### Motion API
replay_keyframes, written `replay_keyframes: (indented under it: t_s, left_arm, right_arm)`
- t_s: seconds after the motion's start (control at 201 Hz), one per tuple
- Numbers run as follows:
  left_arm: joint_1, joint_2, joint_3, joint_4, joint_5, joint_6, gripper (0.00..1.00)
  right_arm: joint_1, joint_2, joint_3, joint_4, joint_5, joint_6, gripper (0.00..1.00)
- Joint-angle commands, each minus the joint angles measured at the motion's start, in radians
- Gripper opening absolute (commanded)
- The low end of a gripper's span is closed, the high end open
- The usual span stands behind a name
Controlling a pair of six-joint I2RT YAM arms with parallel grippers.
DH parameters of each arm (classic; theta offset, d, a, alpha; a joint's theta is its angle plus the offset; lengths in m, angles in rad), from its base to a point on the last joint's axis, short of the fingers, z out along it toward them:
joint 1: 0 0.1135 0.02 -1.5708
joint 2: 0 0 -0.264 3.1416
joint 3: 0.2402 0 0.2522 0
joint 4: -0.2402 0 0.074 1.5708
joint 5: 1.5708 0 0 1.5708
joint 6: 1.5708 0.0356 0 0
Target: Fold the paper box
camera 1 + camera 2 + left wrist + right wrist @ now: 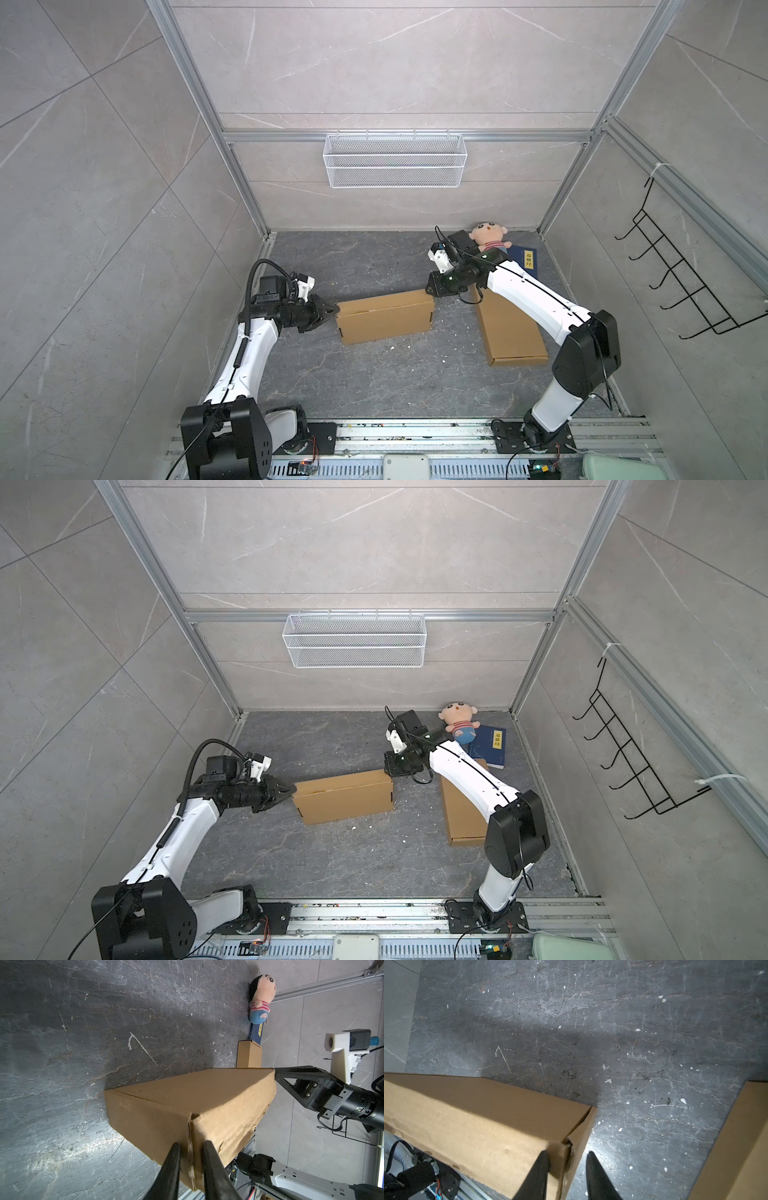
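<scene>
Grey stone worktop [374,374] carries the brown cardboard box [384,316], long axis 9-to-3 o'clock: left fingers [172,1167] stand narrow astride its 9 o'clock end, pinch not sure, while right fingers [538,1174] stand slightly apart astride its 3 o'clock corner.

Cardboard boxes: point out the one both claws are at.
The middle box: left claw and right claw meet its ends. The other box lies flat beneath the right arm.

both top views bright and sharp; wrist views dimmer, glare and shadows on the floor [62,1157].
</scene>
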Motion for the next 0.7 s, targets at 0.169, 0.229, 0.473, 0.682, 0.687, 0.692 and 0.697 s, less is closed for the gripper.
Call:
replay_keyframes:
  t_s: [0.169,0.229,0.473,0.682,0.687,0.692,0.697]
  left_arm:
    - [-0.011,-0.055,-0.038,-0.044,-0.002,-0.004,0.24]
    - [-0.018,-0.072,-0.045,-0.052,-0.003,-0.005,0.25]
    - [-0.025,-0.131,-0.070,-0.072,0.002,-0.013,0.29]
    - [-0.027,-0.169,-0.099,-0.056,0.007,-0.042,0.36]
    - [-0.027,-0.170,-0.100,-0.055,0.007,-0.042,0.36]
    - [-0.027,-0.171,-0.101,-0.053,0.008,-0.045,0.37]
    - [-0.027,-0.172,-0.101,-0.051,0.010,-0.047,0.37]
  right_arm:
    - [0.006,-0.048,-0.121,0.001,-0.072,-0.019,0.34]
    - [0.006,-0.072,-0.151,0.007,-0.079,-0.014,0.34]
    - [0.008,-0.183,-0.301,0.050,-0.131,0.037,0.34]
    - [0.029,-0.242,-0.407,0.097,-0.142,0.079,0.34]
    - [0.029,-0.243,-0.410,0.098,-0.142,0.079,0.34]
    - [0.029,-0.244,-0.411,0.099,-0.142,0.079,0.34]
    - [0.029,-0.245,-0.412,0.100,-0.142,0.079,0.34]
